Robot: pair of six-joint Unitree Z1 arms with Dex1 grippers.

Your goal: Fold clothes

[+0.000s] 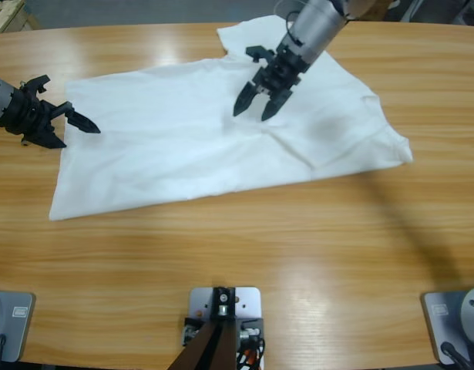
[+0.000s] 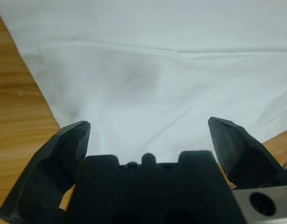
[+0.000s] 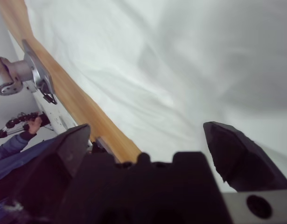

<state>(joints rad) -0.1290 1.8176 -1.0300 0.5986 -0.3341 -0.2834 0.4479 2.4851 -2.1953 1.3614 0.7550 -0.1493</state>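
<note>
T-shirt [image 1: 183, 146] lies flat on the table [image 1: 298, 254], folded in half lengthwise. Left gripper [image 1: 76, 122] sits at the shirt's side edge, fingers [image 2: 64, 154] released and empty, cloth edge just ahead of them. Right gripper [image 1: 254, 105] hovers over mid-shirt, fingers [image 3: 236, 154] released, nothing between them. Thin cotton: light, limp, will drape and bunch, likely slides on the wood. My read: pinch a hem or corner right at the fingertips, not mid-panel.

My arms are silver-grey tubes ending in matte black hardware. Each gripper [image 1: 253, 105] carries two wedge-shaped black jaws on a blocky, notched black body.
</note>
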